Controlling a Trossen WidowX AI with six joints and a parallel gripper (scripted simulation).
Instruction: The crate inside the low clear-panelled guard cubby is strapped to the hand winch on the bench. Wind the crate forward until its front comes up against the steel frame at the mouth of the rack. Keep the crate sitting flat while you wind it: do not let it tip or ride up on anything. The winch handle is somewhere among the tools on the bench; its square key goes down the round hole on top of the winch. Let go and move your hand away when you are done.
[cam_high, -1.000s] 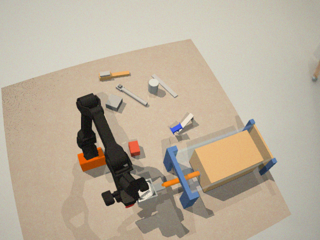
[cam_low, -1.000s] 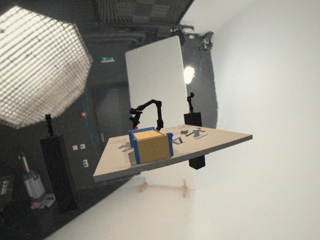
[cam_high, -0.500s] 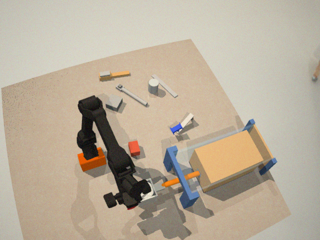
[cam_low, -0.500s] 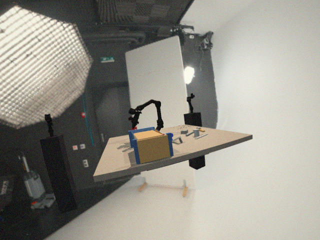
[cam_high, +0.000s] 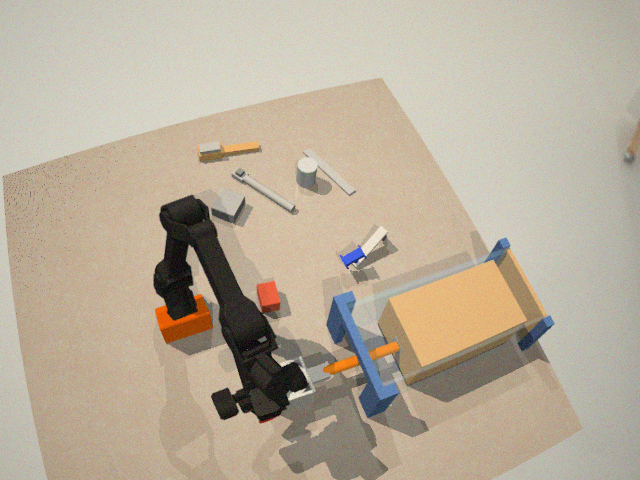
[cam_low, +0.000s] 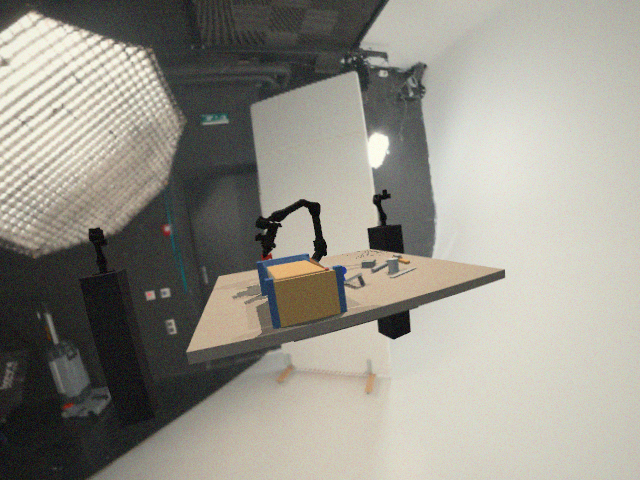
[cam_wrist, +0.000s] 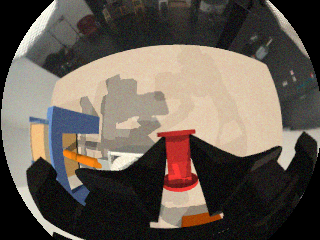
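Observation:
The tan crate (cam_high: 454, 310) (cam_low: 305, 297) sits flat inside the clear-panelled cubby. A small gap shows between its front and the blue frame (cam_high: 361, 351) (cam_wrist: 67, 127) at the mouth. An orange strap (cam_high: 361, 359) (cam_wrist: 83, 159) runs through the frame to the grey winch (cam_high: 316, 374) (cam_wrist: 123, 158). My gripper (cam_high: 266, 414) (cam_wrist: 176, 139) is just left of the winch, pointing down. It is shut on the red grip (cam_wrist: 179, 160) of the winch handle, and the orange arm (cam_wrist: 200, 219) base shows below the fingers. The arm hides the hole on top of the winch.
A red block (cam_high: 268, 296) lies beside the orange arm base (cam_high: 183, 322). A blue-and-white clamp (cam_high: 361, 250) lies behind the cubby. Farther back are a grey block (cam_high: 227, 204), a grey rod tool (cam_high: 266, 192), a grey cylinder (cam_high: 306, 172), a flat bar (cam_high: 329, 171) and an orange brush (cam_high: 227, 149).

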